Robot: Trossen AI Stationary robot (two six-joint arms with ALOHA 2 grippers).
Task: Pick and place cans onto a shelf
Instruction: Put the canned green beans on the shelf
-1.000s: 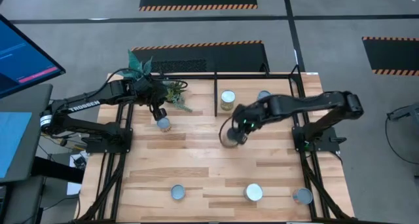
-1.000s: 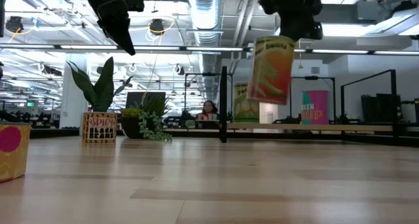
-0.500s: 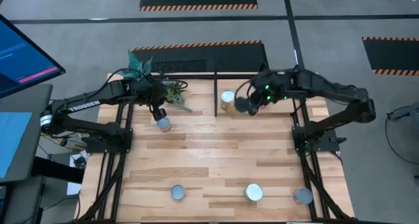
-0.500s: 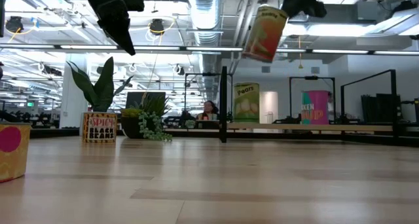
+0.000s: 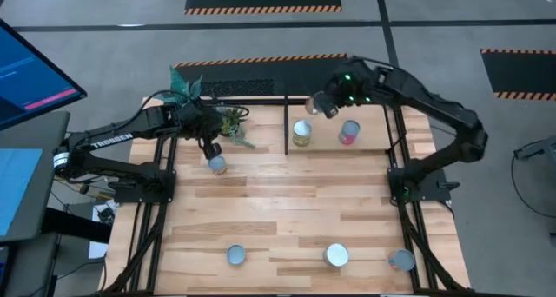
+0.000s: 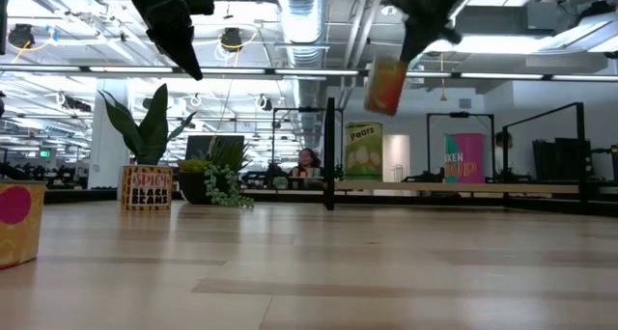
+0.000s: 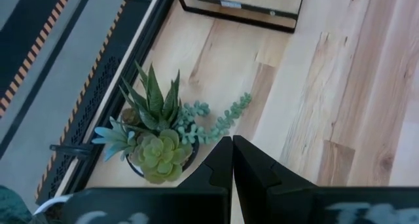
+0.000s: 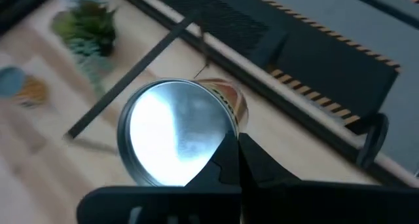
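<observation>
Shelf (image 5: pixel 379 149) held two cans: a "Pears" can (image 6: pixel 362 152) and a pink-red can (image 6: pixel 464 157), its lettering partly hidden. Right gripper (image 5: pixel 323 106) hung above the shelf, jaws closed on the rim of a tilted orange-labelled can (image 6: pixel 385 87), label unreadable. Left gripper (image 5: pixel 209 151) hovered shut, empty, near the potted succulent (image 7: pixel 157 149).

Bright, even overhead light; soft shadows on table (image 5: pixel 287 210); right wrist view motion-blurred; ceiling lights glare.
</observation>
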